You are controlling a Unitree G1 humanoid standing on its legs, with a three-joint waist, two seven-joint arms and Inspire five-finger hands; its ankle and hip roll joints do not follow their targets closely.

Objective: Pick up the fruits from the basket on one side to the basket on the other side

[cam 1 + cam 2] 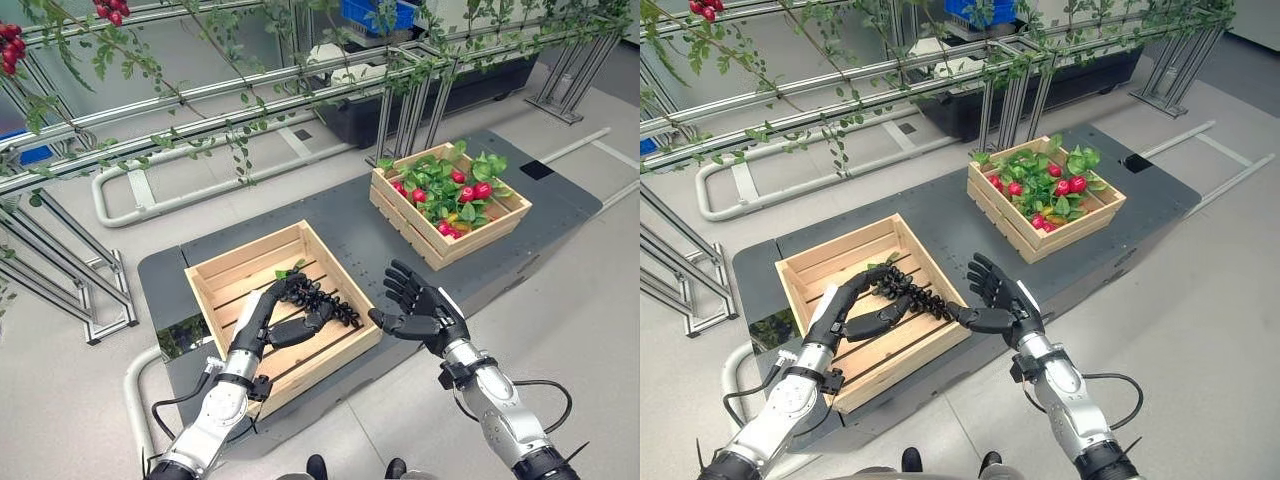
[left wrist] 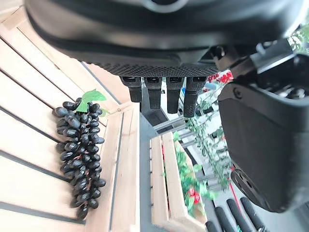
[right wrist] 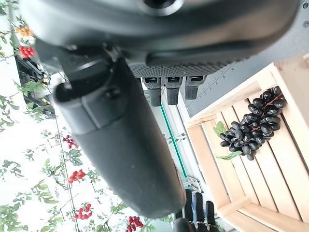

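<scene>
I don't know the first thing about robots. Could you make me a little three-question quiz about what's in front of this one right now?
1. True or false: the bunch of black grapes lies in the wooden crate on the robot's left.
2. What fills the other wooden crate, the far one on the robot's right?
A. bananas
B. red fruits among green leaves
C. nothing
3. Fill in: the right hand hovers with fingers spread, beside the near crate, holding ____.

Key
1. True. The left hand is over that crate, by the grapes, fingers not closed on them.
2. B: the red fruits lie among leaves.
3. Nothing.
</scene>
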